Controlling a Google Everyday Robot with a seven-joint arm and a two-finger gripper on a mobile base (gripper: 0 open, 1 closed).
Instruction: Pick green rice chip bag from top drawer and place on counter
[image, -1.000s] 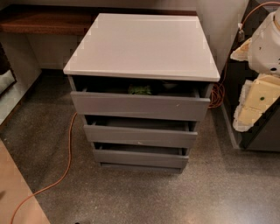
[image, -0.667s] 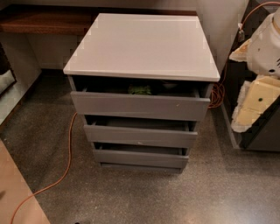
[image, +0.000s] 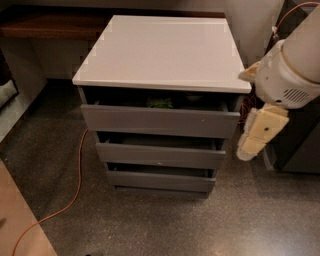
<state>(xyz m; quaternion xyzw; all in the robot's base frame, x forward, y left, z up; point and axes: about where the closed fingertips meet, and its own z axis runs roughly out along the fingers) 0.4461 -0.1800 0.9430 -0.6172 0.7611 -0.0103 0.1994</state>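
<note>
The green rice chip bag (image: 160, 102) shows as a small green patch inside the top drawer (image: 160, 121), which stands a little open under the white counter (image: 162, 52). Most of the bag is hidden by the counter's edge and the drawer front. My gripper (image: 247, 149) hangs cream-coloured from the white arm (image: 287, 75) to the right of the cabinet, level with the top and middle drawers and apart from them. It holds nothing that I can see.
Two shallower grey drawers (image: 160, 156) below are also slightly open. An orange cable (image: 77, 170) runs over the speckled floor at the left. A dark wooden shelf (image: 50, 25) is at the back left. A dark unit (image: 300, 145) stands at the right behind the arm.
The arm and gripper have moved left and slightly down, closer to the cabinet's right side. The drawers and the bag have not moved.
</note>
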